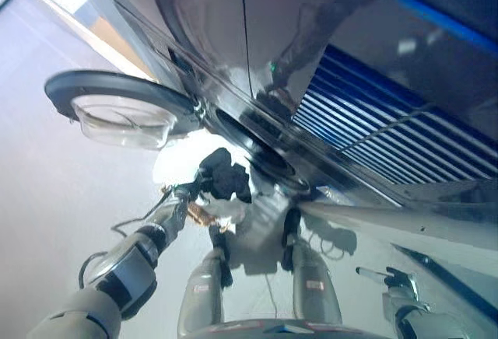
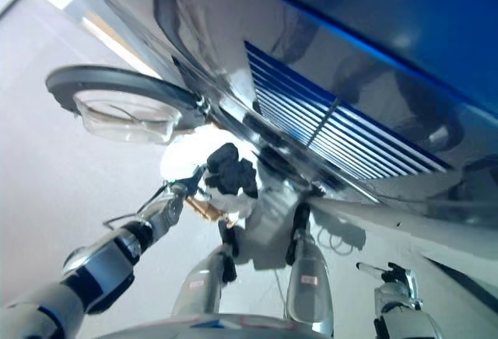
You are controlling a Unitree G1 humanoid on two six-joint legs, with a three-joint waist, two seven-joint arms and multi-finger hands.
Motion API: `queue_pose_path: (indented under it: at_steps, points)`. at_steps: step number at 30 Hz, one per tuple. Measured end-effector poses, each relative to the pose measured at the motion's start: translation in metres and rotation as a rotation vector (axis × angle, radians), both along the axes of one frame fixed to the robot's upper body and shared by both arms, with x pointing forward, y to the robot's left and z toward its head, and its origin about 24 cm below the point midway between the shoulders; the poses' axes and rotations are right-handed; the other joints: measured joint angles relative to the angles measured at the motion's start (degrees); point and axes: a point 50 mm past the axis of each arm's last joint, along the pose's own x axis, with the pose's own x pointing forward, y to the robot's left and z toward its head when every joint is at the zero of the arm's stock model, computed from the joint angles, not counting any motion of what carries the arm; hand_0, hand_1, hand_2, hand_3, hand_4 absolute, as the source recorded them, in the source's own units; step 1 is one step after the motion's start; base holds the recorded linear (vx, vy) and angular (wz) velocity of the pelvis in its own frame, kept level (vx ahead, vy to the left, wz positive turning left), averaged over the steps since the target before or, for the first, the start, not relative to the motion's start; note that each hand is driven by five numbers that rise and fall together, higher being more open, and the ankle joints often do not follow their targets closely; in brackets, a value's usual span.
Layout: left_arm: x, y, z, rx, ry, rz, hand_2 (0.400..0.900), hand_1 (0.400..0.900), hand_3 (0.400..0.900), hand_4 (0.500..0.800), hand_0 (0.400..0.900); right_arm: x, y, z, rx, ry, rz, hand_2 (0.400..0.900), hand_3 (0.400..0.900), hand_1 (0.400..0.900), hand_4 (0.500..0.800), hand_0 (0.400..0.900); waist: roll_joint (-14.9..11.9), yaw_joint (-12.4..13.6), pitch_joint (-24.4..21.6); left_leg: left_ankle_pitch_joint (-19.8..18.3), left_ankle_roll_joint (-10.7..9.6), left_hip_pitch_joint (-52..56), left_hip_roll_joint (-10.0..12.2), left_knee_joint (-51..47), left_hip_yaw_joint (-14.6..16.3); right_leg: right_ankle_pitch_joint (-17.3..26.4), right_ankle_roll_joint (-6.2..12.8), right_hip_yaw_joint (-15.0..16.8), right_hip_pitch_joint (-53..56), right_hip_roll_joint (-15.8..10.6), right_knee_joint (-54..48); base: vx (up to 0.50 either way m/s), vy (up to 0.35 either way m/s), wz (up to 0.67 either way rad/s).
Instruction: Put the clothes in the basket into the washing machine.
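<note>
- Dark garment (image 1: 227, 176) at frame centre, bunched, lying in the white-lined basket at the washing machine (image 1: 327, 51) opening, just below the drum mouth (image 1: 257, 141).
- Left hand (image 1: 204, 182) enters from lower left, fingers open against the cloth.
- Right hand (image 2: 391, 281) at lower right, idle; fingers look relaxed and empty.
- Round door (image 1: 117, 106) swung open at upper left, clear of the arm.
- Step, as judged: loading. Next move calls for closing the left hand on the bundle.
- Room: open floor (image 1: 47, 199) at left; the door edge sits near the forearm.

Dark garment (image 1: 226, 174), silver washing machine (image 1: 210, 20)
</note>
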Motion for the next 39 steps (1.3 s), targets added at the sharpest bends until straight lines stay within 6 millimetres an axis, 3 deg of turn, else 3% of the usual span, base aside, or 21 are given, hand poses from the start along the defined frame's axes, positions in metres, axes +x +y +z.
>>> queue_pose_path:
  at_steps: [5,14,20,31,39]
  points:
    - [0.025,-0.014,0.035,0.085,-0.156,-0.091,0.900,0.900,0.900,0.800,0.900,0.010,0.004,0.003,-0.014,-0.070,-0.048,0.900,0.900,0.900,0.800,0.900,-0.7,-0.5,1.4,-1.4,1.1,-8.3,0.0,5.9,-0.3,-0.5,-0.06,0.5,-7.7,-1.8,4.5,-0.02,0.001,-0.04]
    - [0.053,-0.015,0.088,0.238,-0.364,-0.138,0.900,0.900,0.900,0.800,0.900,0.033,0.028,0.004,0.045,-0.196,-0.109,0.900,0.900,0.900,0.800,0.900,-0.8,-1.6,3.6,-8.9,2.6,-23.1,1.4,24.1,0.1,-3.9,-0.22,4.8,-21.7,-4.0,17.5,-0.05,0.018,-0.06]
    - [0.057,-0.015,0.099,0.254,-0.422,-0.124,0.900,0.900,0.900,0.800,0.900,0.043,0.035,0.008,0.052,-0.249,-0.078,0.900,0.900,0.900,0.800,0.900,-0.8,-1.8,3.5,-12.9,3.7,-29.7,2.3,33.0,0.3,-5.6,-0.19,6.7,-28.0,-4.6,23.8,-0.05,-0.003,-0.05]
    - [0.064,0.005,0.118,0.302,-0.464,-0.077,0.900,0.900,0.900,0.800,0.900,0.065,0.038,0.020,0.061,-0.357,-0.088,0.900,0.900,0.900,0.800,0.900,-3.3,-2.4,1.4,-15.6,5.2,-42.8,3.4,43.0,-0.3,-5.8,-0.08,8.3,-40.0,-4.8,30.3,-0.03,-0.005,-0.04]
    - [0.064,0.010,0.117,0.321,-0.453,-0.060,0.900,0.900,0.900,0.800,0.900,0.063,0.038,0.019,0.064,-0.371,-0.108,0.900,0.900,0.900,0.800,0.900,-4.3,-3.0,-1.5,-17.1,5.8,-46.7,4.0,46.2,-0.1,-5.7,-0.20,9.2,-43.7,-4.6,31.6,-0.01,0.005,-0.07]
